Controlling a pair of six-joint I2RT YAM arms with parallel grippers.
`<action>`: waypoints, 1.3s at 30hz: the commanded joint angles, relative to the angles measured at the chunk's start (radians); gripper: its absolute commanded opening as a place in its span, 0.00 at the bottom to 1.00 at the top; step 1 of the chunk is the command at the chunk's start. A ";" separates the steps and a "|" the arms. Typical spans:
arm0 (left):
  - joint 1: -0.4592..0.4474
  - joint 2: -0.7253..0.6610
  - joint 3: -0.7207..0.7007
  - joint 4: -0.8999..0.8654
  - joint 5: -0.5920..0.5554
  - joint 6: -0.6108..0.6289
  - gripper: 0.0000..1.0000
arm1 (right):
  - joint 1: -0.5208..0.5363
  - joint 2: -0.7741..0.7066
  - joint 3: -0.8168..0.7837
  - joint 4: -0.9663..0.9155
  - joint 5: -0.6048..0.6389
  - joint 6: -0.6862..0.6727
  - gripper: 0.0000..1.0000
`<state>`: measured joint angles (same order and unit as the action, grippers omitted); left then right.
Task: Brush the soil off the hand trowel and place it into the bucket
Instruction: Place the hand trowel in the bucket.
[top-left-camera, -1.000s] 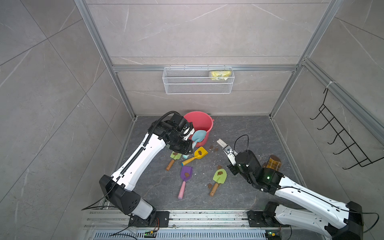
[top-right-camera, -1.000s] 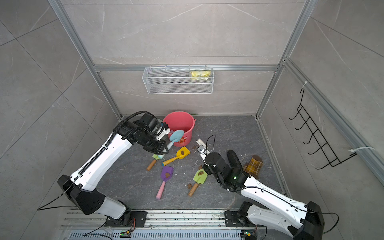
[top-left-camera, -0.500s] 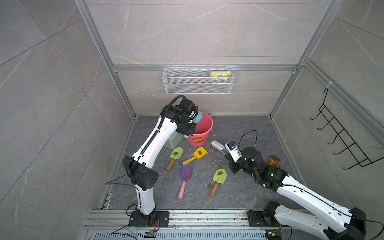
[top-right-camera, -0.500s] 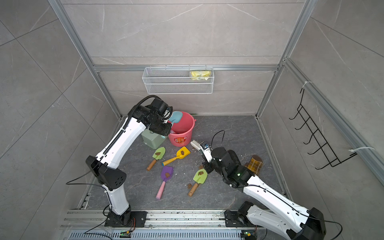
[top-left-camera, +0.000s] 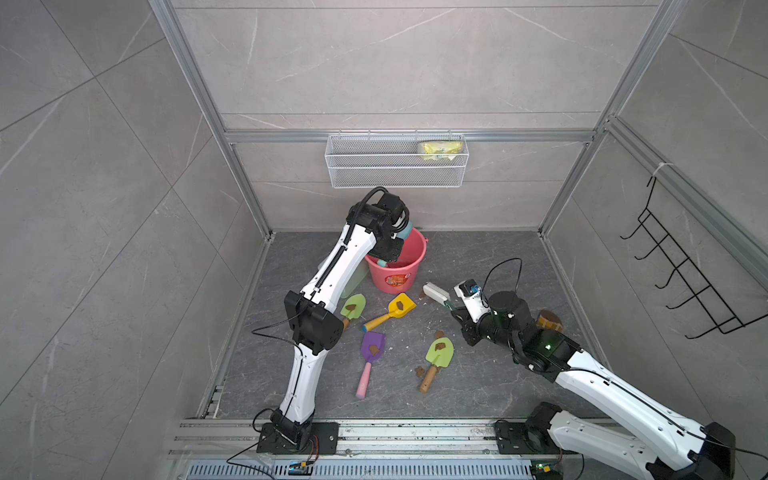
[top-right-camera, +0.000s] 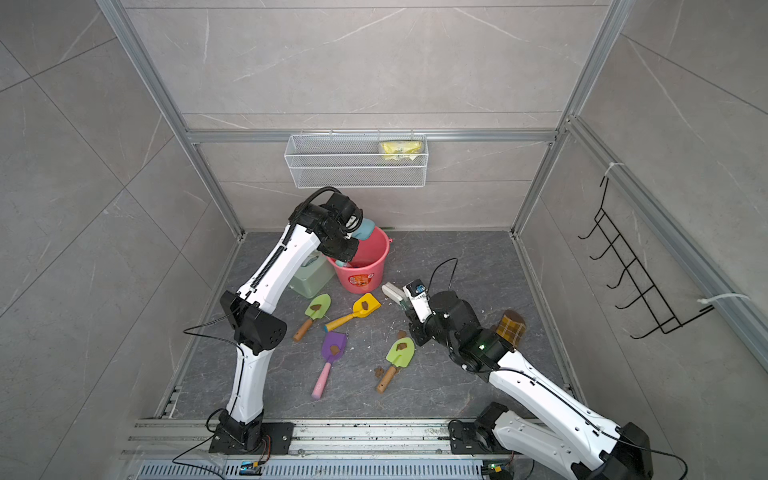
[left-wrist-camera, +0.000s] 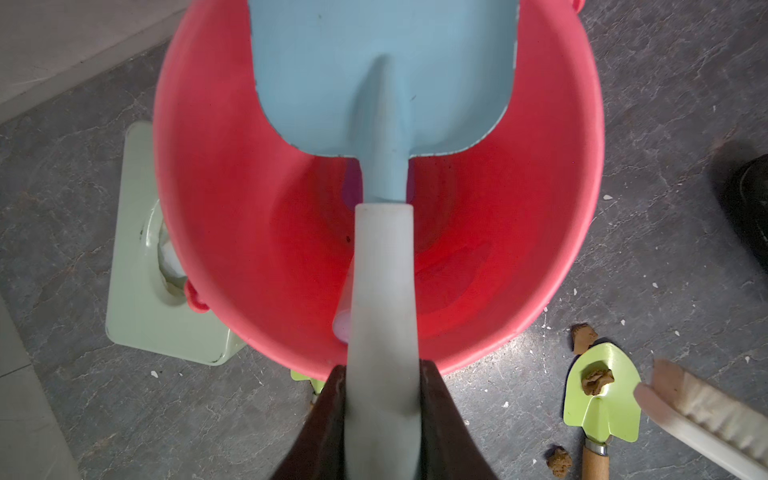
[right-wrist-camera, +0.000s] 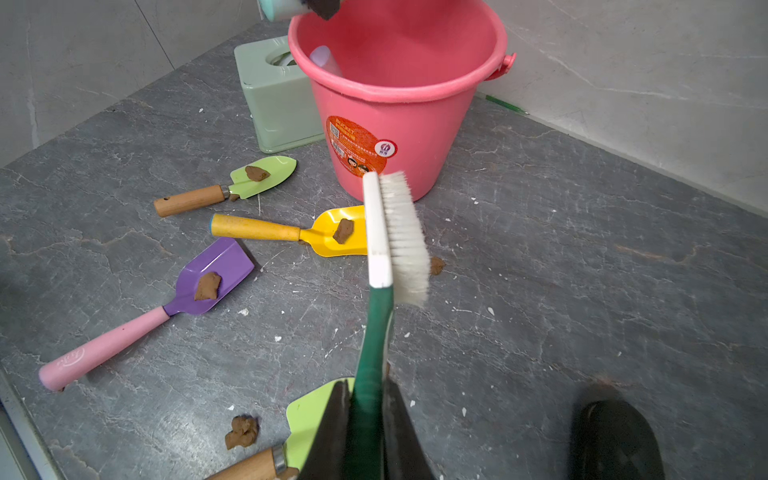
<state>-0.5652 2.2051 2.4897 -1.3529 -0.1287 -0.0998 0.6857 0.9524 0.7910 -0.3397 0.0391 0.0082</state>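
Grey veined stone forms the surface (top-left-camera: 478, 257); the left gripper (left-wrist-camera: 382, 372) jaws clamp the smooth blue trowel (left-wrist-camera: 382, 75) by its pale handle, blade over the round glossy bucket (left-wrist-camera: 216, 187). The right gripper (right-wrist-camera: 365, 386) jaws pinch a white-bristled brush (right-wrist-camera: 399, 232). The right wrist view, unlike the left, shows the bucket's orange label (right-wrist-camera: 357, 141) and lumpy soil (right-wrist-camera: 208, 286) on a purple scoop (right-wrist-camera: 224, 262).

Coral-pink bucket (right-wrist-camera: 399, 104), light-blue trowel (left-wrist-camera: 382, 75), brown soil (right-wrist-camera: 208, 286).

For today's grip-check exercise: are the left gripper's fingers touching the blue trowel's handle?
Touching. In the left wrist view, the fingers of the left gripper clamp the handle of the blue trowel from both sides, above the bucket.
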 joint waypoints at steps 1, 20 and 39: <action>0.001 0.017 0.031 0.013 0.002 0.033 0.14 | -0.006 -0.020 0.008 -0.019 0.023 0.000 0.00; 0.001 0.104 0.022 0.066 0.021 0.049 0.28 | -0.006 -0.022 -0.012 -0.038 0.051 0.001 0.00; 0.002 0.118 0.028 0.124 0.006 0.067 0.31 | -0.006 0.018 0.008 -0.030 0.042 0.001 0.00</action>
<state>-0.5648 2.3291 2.4985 -1.2564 -0.1223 -0.0696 0.6846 0.9642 0.7895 -0.3782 0.0746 0.0082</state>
